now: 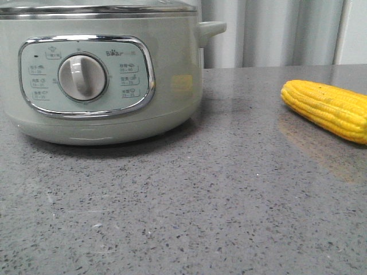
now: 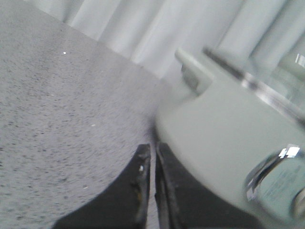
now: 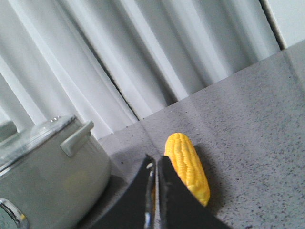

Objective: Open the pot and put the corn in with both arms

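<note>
The pale grey-green pot [image 1: 97, 74] stands at the left of the grey table, its glass lid [image 1: 97, 6] on and its chrome-framed panel with the round dial [image 1: 83, 77] facing me. The yellow corn [image 1: 330, 107] lies on the table at the right. No gripper shows in the front view. In the left wrist view my left gripper [image 2: 153, 155] is shut and empty, low beside the pot [image 2: 228, 138]. In the right wrist view my right gripper [image 3: 156, 164] is shut and empty, just beside the corn [image 3: 187, 167], with the pot [image 3: 47, 176] off to one side.
Pale pleated curtains [image 1: 269, 31] hang behind the table's back edge. The pot's small side handle [image 1: 211, 27] sticks out toward the corn. The speckled grey tabletop [image 1: 200, 200] stretches between the pot and the corn.
</note>
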Motion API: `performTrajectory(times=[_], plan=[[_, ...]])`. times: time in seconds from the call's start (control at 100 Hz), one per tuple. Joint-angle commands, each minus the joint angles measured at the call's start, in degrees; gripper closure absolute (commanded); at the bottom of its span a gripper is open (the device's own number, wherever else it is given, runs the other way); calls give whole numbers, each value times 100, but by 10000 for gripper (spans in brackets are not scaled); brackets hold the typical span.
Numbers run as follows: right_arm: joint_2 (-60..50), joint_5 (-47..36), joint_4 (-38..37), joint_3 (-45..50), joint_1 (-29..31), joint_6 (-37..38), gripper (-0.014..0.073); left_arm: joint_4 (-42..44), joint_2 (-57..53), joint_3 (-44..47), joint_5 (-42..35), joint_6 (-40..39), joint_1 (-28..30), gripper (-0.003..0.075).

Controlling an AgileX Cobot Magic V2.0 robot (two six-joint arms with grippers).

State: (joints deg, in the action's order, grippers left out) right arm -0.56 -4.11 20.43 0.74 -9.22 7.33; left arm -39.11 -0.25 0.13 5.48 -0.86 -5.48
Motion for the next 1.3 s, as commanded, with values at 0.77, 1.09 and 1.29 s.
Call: performTrajectory(times=[0.77, 1.09, 1.29], plan=[[1363, 2891, -2132, -3176, 19, -657, 314, 2399, 2282, -2906, 465, 298, -13, 353], [2329, 3012, -2132, -3696, 19, -657, 119, 2291, 4514, -4041, -107, 495, -1235, 212], [2353, 2977, -2132, -3696, 19, -657, 119, 2437, 5927, -4711, -1506, 700, -2464, 218]])
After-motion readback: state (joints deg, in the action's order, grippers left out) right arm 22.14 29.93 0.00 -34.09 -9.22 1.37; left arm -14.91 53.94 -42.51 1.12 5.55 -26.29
